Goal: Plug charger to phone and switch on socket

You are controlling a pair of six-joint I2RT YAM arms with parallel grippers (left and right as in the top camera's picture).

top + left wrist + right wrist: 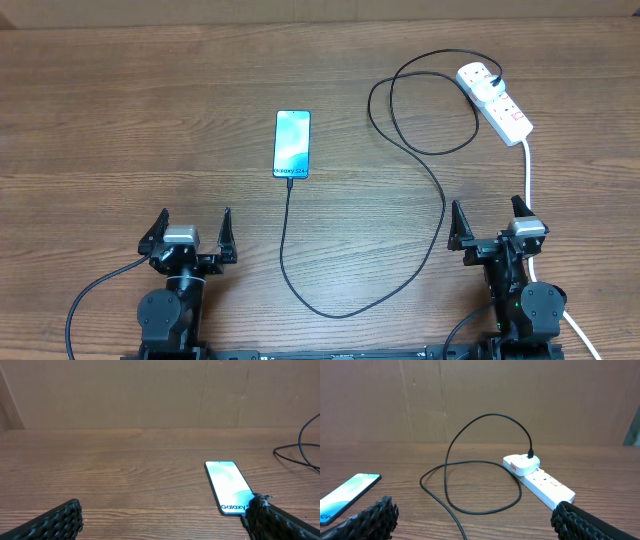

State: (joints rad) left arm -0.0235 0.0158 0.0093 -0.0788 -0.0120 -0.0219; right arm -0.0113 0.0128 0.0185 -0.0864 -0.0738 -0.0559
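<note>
Both pincers gape wide and empty: left pincer (193, 222) and right pincer (487, 215) sit parked at the near edge. The slim, glassy phone (292, 143) lies flat mid-surface (120, 110), cyan screen up. The thin black charger cable (443, 205) meets its near edge, seated or just touching, I can't tell. It loops to the white plastic power strip (497, 100) far right, within the right arm's reach.
</note>
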